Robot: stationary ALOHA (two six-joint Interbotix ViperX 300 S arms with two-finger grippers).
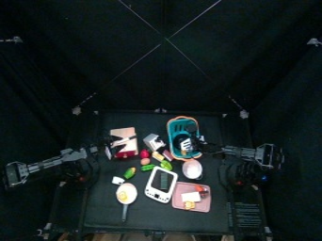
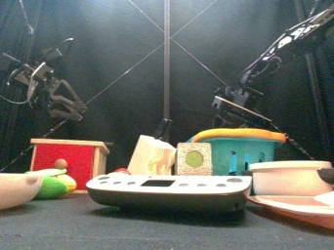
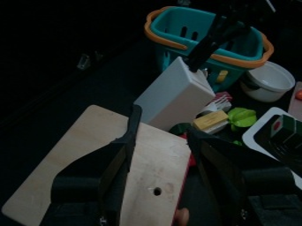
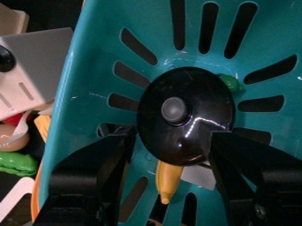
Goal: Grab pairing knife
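Observation:
No paring knife shows plainly. A white knife block (image 1: 153, 141) stands mid-table, also in the left wrist view (image 3: 179, 93) and the front view (image 2: 151, 156). My right gripper (image 1: 198, 145) hangs open over the teal basket (image 1: 184, 130). In the right wrist view its jaws (image 4: 175, 134) straddle a round black knobbed lid (image 4: 183, 104) inside the basket (image 4: 106, 53). A yellow-orange pointed thing (image 4: 165, 182) lies under the lid; I cannot tell what it is. My left gripper (image 1: 109, 149) is open and empty above a wooden board (image 3: 101, 168), short of the block.
A white kitchen scale (image 1: 161, 184) is at the front, with a white bowl (image 1: 193, 169) and pink board (image 1: 193, 199) on the right. A frying pan (image 1: 126, 193) and green items (image 1: 131, 174) are front left. A red box (image 2: 68, 162) stands left.

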